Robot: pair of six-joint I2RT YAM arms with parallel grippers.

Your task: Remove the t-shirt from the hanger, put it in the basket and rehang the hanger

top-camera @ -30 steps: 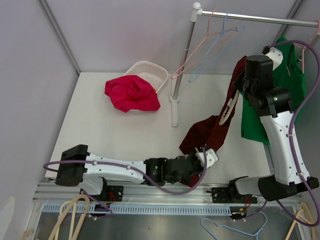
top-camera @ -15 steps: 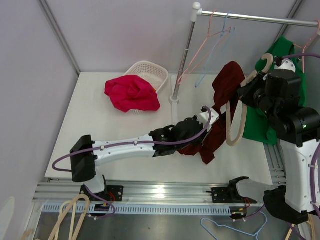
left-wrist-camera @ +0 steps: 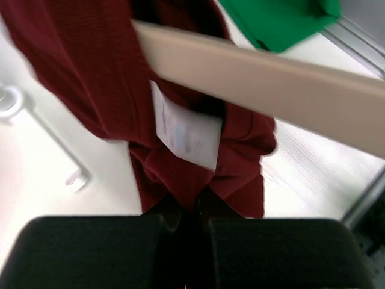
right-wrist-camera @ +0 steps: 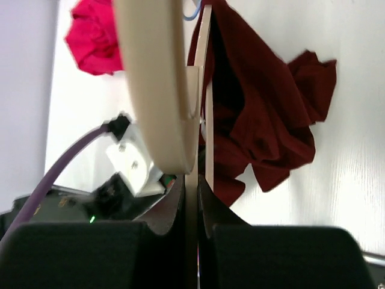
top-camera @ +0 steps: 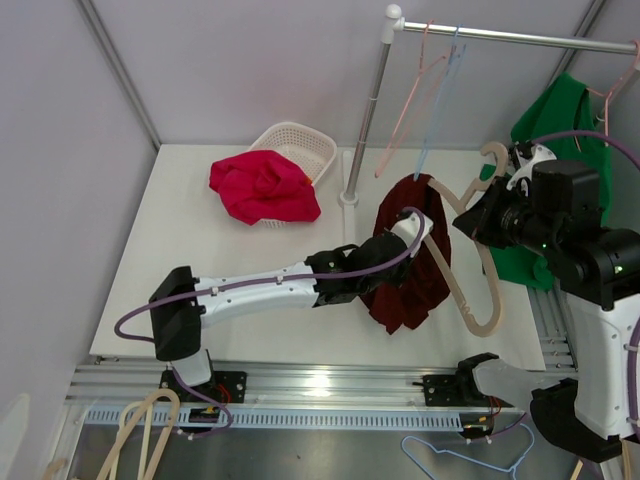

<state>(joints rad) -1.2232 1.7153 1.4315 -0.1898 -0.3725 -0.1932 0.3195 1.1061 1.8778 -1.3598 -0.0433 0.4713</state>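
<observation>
Maroon t-shirt (top-camera: 410,290): soft, light, limp; draped off wooden hanger (left-wrist-camera: 271,78) above table, at 4 o'clock from rack post (top-camera: 365,115). Best taken at hem, drawn toward 7 o'clock. Left gripper (left-wrist-camera: 191,223) pinched shut on lower fabric; right gripper (right-wrist-camera: 191,192) clamped on hanger. Neck opening lost in folds, possibly free of one hanger arm.

Three garments: one maroon t-shirt (top-camera: 405,290), one red garment (top-camera: 262,188), one green garment (top-camera: 560,110). One white basket (top-camera: 305,140). One beige hanger (left-wrist-camera: 271,78). Two bare wire hangers on the rail (top-camera: 520,38): pink hanger (top-camera: 405,110), blue hanger (top-camera: 437,110). More hangers (top-camera: 150,402) below the tabletop (top-camera: 196,260), number unclear.
</observation>
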